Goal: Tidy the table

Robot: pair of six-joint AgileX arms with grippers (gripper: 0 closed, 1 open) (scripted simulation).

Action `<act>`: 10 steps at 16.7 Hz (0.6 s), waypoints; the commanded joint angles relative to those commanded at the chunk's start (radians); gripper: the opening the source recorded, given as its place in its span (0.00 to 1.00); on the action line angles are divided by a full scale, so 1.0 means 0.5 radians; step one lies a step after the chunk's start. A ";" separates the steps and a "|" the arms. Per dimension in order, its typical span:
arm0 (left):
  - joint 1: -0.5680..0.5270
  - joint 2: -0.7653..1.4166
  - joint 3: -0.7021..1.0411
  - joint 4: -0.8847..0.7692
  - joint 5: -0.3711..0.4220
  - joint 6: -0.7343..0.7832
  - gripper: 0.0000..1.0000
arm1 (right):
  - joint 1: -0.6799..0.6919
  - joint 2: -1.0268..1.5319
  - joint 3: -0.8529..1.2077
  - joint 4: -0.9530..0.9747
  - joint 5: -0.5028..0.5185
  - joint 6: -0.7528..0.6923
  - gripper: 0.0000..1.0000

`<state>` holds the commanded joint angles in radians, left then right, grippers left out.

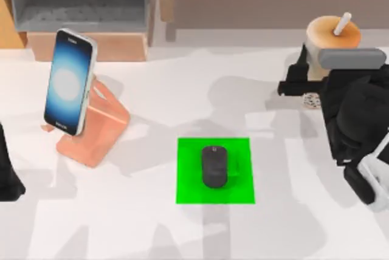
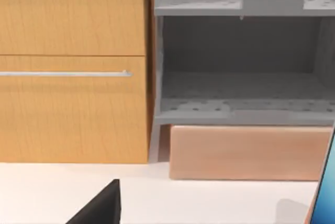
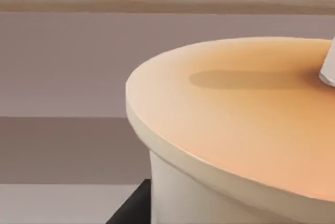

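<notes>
White bench (image 1: pixel 121 223) takes nearly all of the top view, and it carries a bright green square patch (image 1: pixel 214 171) a little right of its middle, toward the near edge. Along the far edge stands a brown wooden shelf unit (image 2: pixel 73 67) with a grey compartment (image 2: pixel 241 72) at the far left corner. The right arm (image 1: pixel 358 126) reaches in from the right edge, and its right hand (image 1: pixel 304 81) is at a cream cup (image 1: pixel 331 38) near the far right corner; whether its fingers are spread or pressing the cup I cannot tell. The left arm (image 1: pixel 7 169) is parked at the left edge, and about the left hand I cannot tell either. A pink stand (image 1: pixel 97 129) sits on the left part of the bench and holds a phone (image 1: pixel 70 81), tilted back, screen lit. A dark mouse (image 1: pixel 214 166) lies in the middle of the green patch. The cup has an orange lid (image 3: pixel 251 114) with a white straw (image 1: pixel 342 24) in it.
</notes>
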<state>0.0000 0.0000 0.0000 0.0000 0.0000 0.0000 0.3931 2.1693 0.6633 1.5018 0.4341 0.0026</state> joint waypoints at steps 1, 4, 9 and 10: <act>0.000 0.000 0.000 0.000 0.000 0.000 1.00 | 0.000 0.000 0.000 0.000 0.000 0.000 0.40; 0.000 0.000 0.000 0.000 0.000 0.000 1.00 | 0.000 0.000 0.000 0.000 0.000 0.000 0.17; 0.000 0.000 0.000 0.000 0.000 0.000 1.00 | 0.000 0.000 0.000 0.000 0.000 0.000 0.00; 0.000 0.000 0.000 0.000 0.000 0.000 1.00 | 0.000 0.000 0.000 0.000 0.000 0.000 0.00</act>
<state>0.0000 0.0000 0.0000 0.0000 0.0000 0.0000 0.3931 2.1693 0.6633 1.5018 0.4341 0.0026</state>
